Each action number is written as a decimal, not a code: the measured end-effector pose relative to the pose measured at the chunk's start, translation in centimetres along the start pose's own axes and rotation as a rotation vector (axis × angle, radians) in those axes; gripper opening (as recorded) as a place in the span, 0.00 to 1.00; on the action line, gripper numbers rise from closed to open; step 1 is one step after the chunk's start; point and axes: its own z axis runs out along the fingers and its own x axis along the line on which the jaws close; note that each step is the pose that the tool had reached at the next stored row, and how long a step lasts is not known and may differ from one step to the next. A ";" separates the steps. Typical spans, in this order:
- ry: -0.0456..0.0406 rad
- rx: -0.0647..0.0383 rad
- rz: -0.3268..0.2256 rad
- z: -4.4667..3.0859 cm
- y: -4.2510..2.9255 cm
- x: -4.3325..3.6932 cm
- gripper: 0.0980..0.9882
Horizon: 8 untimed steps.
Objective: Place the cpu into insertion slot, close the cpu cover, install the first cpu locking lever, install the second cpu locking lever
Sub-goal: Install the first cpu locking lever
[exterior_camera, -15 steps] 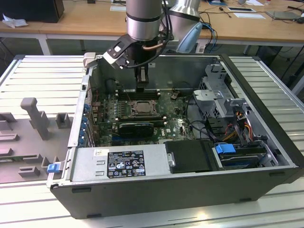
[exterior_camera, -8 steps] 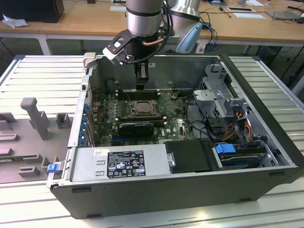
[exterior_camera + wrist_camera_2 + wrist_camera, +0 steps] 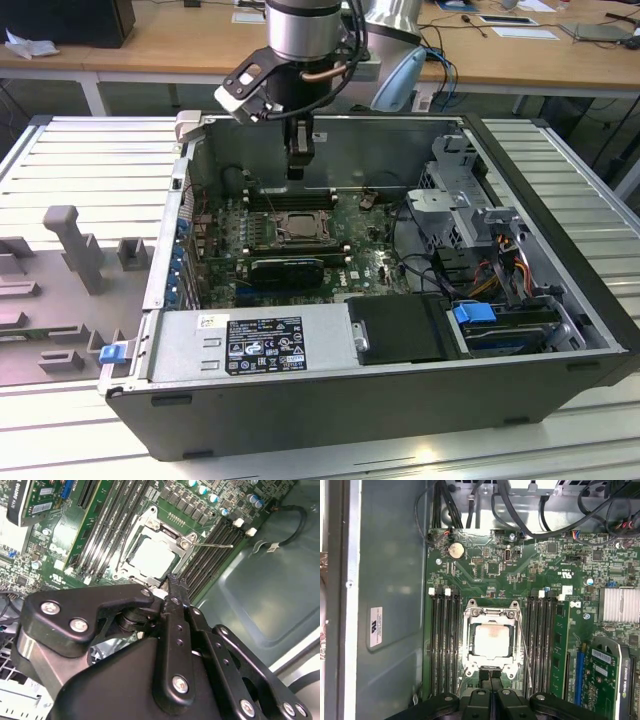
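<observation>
Cpu (image 3: 492, 640) beneath cpu cover (image 3: 490, 613) (lying flat), pinched hand (image 3: 490, 672) above its edge

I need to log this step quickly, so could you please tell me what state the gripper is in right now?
Gripper: shut, nothing seen in it, hovering near the edge of the cpu cover.

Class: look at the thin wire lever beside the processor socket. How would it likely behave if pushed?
The lever looks like thin wire, so it probably flexes and springs back. One end sits at the cpu cover corner, so it would likely pivot there. Being narrow, smooth metal, it may slip aside.
</observation>
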 end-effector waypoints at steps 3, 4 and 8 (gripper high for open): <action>-0.0005 0.000 0.000 -0.46 0.00 0.02 0.01; -0.0006 0.000 0.000 -0.66 0.00 0.03 0.01; -0.0012 0.003 -0.054 -0.81 -0.01 0.04 0.01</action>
